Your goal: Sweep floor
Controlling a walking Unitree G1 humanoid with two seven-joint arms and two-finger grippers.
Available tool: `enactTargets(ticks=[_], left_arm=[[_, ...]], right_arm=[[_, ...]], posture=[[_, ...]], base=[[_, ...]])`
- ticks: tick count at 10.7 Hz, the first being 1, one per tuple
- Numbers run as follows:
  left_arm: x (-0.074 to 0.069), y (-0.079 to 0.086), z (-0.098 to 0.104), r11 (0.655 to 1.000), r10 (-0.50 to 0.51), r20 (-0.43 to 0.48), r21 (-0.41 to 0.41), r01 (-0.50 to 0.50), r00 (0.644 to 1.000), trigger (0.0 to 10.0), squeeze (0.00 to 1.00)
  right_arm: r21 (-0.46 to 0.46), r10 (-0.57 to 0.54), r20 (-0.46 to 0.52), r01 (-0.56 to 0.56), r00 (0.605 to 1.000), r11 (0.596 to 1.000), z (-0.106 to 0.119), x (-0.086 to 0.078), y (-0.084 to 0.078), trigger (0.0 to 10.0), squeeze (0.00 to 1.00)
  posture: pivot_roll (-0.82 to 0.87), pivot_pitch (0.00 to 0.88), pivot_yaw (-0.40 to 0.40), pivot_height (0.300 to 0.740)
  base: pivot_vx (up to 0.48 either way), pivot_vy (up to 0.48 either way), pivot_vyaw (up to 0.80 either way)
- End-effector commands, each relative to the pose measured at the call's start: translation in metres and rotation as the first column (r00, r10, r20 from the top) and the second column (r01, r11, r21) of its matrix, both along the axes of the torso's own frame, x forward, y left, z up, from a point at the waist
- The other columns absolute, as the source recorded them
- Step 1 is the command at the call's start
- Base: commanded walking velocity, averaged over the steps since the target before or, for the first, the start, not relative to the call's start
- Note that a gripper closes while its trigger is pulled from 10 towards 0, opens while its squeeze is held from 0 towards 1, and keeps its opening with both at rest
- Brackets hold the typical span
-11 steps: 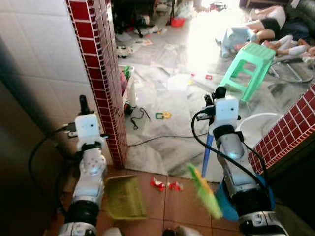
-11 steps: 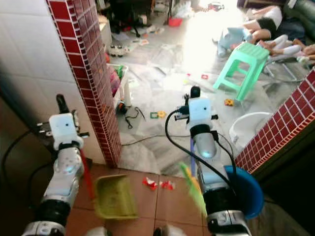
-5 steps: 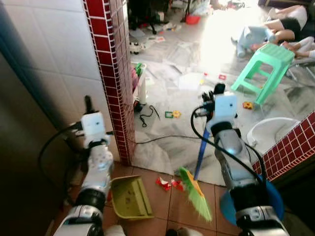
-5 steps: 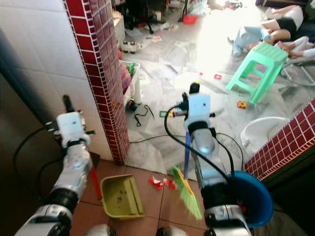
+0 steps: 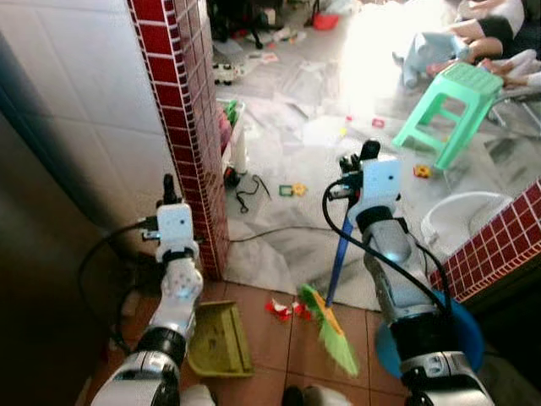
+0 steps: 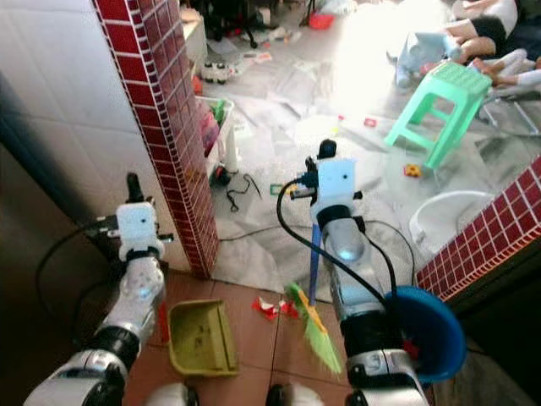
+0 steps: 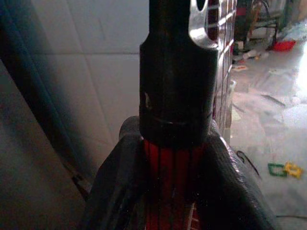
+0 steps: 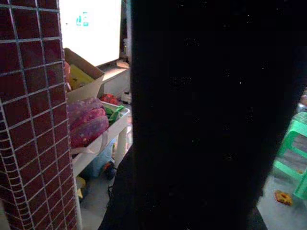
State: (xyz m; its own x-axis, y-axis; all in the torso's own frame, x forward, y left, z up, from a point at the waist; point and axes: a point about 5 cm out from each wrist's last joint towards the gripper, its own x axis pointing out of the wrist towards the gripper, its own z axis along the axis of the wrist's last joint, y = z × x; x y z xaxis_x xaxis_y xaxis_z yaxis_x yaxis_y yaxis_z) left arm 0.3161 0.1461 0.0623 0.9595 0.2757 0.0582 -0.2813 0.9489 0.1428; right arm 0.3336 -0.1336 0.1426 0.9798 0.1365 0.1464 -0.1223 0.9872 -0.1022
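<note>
Currently we are logging 2 tools in use. Our right gripper (image 5: 362, 162) is holding the blue handle of the broom (image 5: 336, 267); its fingers are clamped together on that handle, as the dark shaft in the right wrist view suggests. The green bristles (image 5: 334, 334) are resting on the terracotta floor (image 5: 279, 355), just beside the red scraps (image 5: 287, 309). Our left gripper (image 7: 175, 158) is gripping the red handle (image 7: 172, 167) of the green dustpan (image 5: 218, 340), fingers (image 7: 112, 187) closed around it. The dustpan is lying flat on the floor beside the red-tiled pillar (image 5: 182, 118). Beyond, a green stool (image 5: 448, 106) is standing on the marble floor, and a blue bucket (image 6: 431, 334) is sitting by our right arm.
</note>
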Motion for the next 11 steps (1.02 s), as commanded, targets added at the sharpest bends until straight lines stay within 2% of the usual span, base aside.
enactTargets(ticks=[1,2,4,6,8,11], left_arm=[[-0.002,-0.004,-0.007,1.0,-0.022,-0.041,-0.007,0.022,0.999,10.0,0.0],[-0.002,-0.01,-0.014,0.998,-0.043,-0.076,-0.039,0.04,0.996,10.0,0.0],[-0.003,-0.014,-0.015,0.996,-0.052,-0.078,-0.073,0.046,0.996,10.0,0.0],[-0.002,-0.022,-0.017,0.991,-0.091,-0.094,-0.108,0.081,0.991,10.0,0.0],[0.0,-0.025,-0.018,0.988,-0.113,-0.106,-0.121,0.1,0.988,10.0,0.0],[0.001,-0.027,-0.019,0.986,-0.134,-0.124,-0.114,0.12,0.983,10.0,0.0]], right_arm=[[0.006,0.005,0.024,-0.005,1.0,1.0,0.01,0.004,0.003,10.0,0.0],[0.02,0.011,0.019,-0.011,1.0,1.0,0.012,0.007,0.006,10.0,0.0],[0.075,0.01,-0.009,-0.009,1.0,0.997,0.011,0.008,0.01,10.0,0.0],[0.177,0.034,-0.05,-0.024,0.998,0.984,0.01,0.008,0.019,10.0,0.0],[0.24,0.15,-0.08,-0.127,0.985,0.962,0.01,0.005,0.029,10.0,0.0],[0.233,0.312,-0.108,-0.281,0.944,0.931,0.012,0.0,0.03,10.0,0.0]], posture=[[-0.09,0.116,-0.039,0.74],[-0.1,0.119,-0.045,0.74],[-0.1,0.118,-0.049,0.74],[-0.11,0.108,-0.05,0.74],[-0.12,0.101,-0.046,0.74],[-0.13,0.093,-0.041,0.74]], base=[[0.0,0.0,0.0],[0.0,0.0,0.0],[0.0,0.0,0.0],[0.0,0.0,0.0],[0.0,0.0,0.0],[0.0,0.0,0.0]])
